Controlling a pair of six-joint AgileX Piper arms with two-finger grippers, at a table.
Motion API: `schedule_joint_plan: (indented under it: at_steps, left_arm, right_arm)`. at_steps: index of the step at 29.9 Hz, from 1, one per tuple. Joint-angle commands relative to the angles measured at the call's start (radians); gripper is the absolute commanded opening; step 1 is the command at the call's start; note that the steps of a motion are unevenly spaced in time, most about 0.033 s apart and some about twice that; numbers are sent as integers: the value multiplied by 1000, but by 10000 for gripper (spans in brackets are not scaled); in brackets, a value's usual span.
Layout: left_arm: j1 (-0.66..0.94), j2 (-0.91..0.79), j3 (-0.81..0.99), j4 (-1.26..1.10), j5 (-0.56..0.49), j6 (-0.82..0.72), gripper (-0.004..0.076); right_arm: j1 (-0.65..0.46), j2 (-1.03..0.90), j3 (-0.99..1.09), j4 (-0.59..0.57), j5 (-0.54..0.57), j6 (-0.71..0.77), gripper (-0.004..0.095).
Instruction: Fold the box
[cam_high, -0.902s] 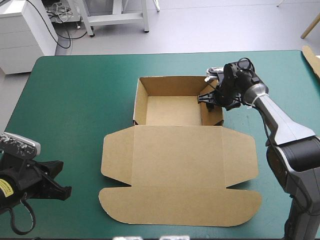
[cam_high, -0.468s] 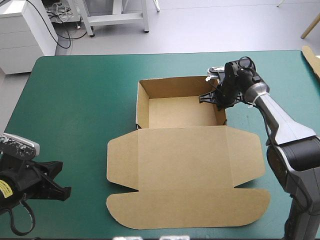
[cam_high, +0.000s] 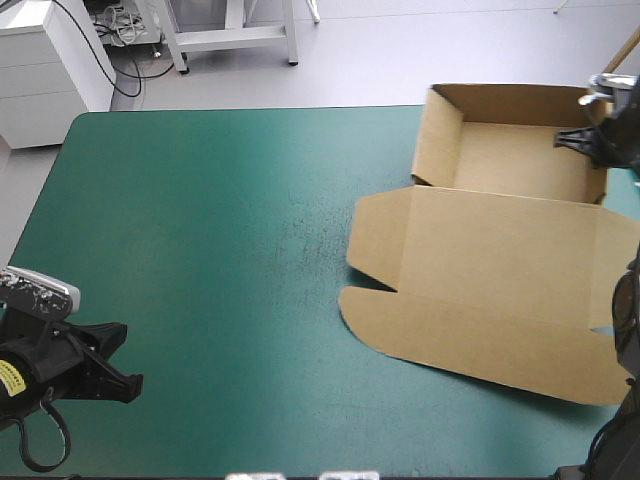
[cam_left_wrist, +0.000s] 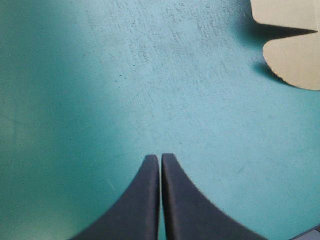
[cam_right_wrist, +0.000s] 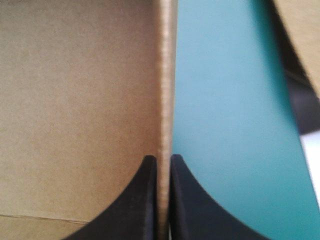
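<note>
The brown box (cam_high: 500, 250) is held up over the table's far right as an open tray with raised walls, its lid flat toward the near side. My right gripper (cam_high: 598, 143) sits at the tray's right wall near the picture's right edge. In the right wrist view the black fingers (cam_right_wrist: 150, 200) pinch that wall (cam_right_wrist: 166, 80), so my right gripper (cam_right_wrist: 163, 162) is shut on the box. My left gripper (cam_high: 120, 375) hangs high at the near left, far from the box. In its own view my left gripper (cam_left_wrist: 160, 159) is shut on nothing over the teal-green cover, a lid flap's edge (cam_left_wrist: 295, 55) ahead.
The teal-green cover (cam_high: 200, 250) stretches bare across the left and middle. A white cabinet (cam_high: 45, 60) and a metal frame (cam_high: 230, 35) stand beyond the far edge. The lid's right corner runs out past the picture's right edge.
The box has been lifted and carried far to the right and toward the far edge, turning slightly, with my right gripper still on its right wall. The left arm has not moved.
</note>
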Motion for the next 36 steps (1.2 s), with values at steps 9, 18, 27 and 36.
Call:
schedule_joint_plan:
  at_steps: [9,18,27,36]
  left_arm:
    - [0,4,-21,-23,5,-3,-8]
    - [0,4,-21,-19,-5,-3,-8]
    - [0,4,-21,-19,-35,-3,-8]
    - [0,4,-21,-19,-44,-3,-8]
  right_arm:
    - [-249,20,-35,10,-5,-6,-21]
    - [-252,60,-35,83,-5,-35,180]
    - [-252,66,-35,76,-5,-44,936]
    - [-250,-63,-35,105,-3,-60,926]
